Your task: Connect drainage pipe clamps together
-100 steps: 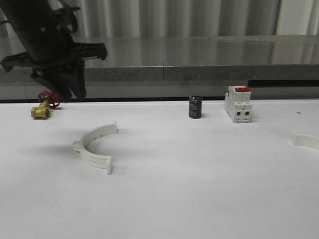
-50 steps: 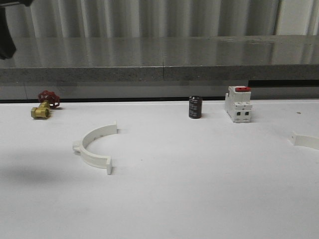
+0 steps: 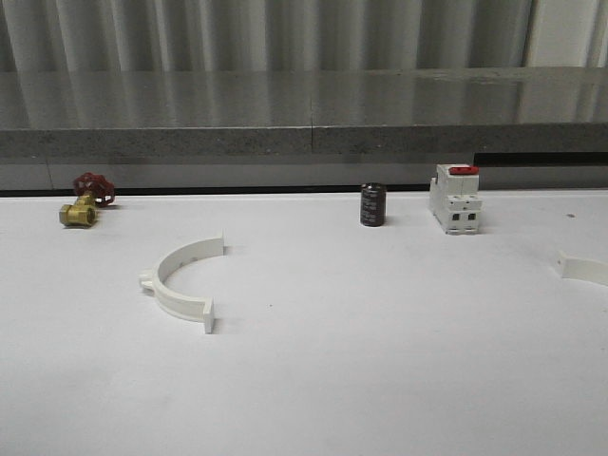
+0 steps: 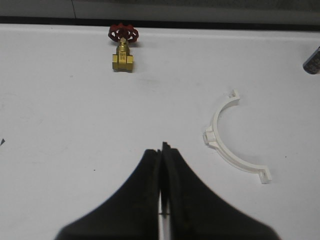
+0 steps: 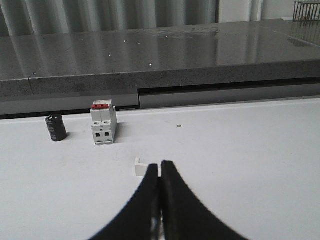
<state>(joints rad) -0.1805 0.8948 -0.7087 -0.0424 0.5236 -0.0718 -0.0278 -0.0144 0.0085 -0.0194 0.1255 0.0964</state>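
One white half-ring drainage pipe clamp (image 3: 174, 300) lies on the white table at the left, its open side facing right. In the left wrist view this clamp (image 4: 209, 136) rests ahead and to one side of my left gripper (image 4: 161, 147), which is shut with nothing in it and well apart from the clamp. A second clamp (image 3: 581, 269) is cut off by the right edge of the front view. In the right wrist view only its end tab (image 5: 140, 169) shows, just past the tips of my right gripper (image 5: 160, 164), shut and empty; the rest is hidden behind the fingers.
A brass valve with a red handle (image 3: 81, 204) sits at the back left. A black cylinder (image 3: 372, 204) and a white breaker with a red switch (image 3: 454, 199) stand at the back middle. A grey ledge (image 3: 304, 133) runs behind the table.
The left arm, seen at the upper left of the front view one second ago, has moved up and out of that view. The clamps have not moved.
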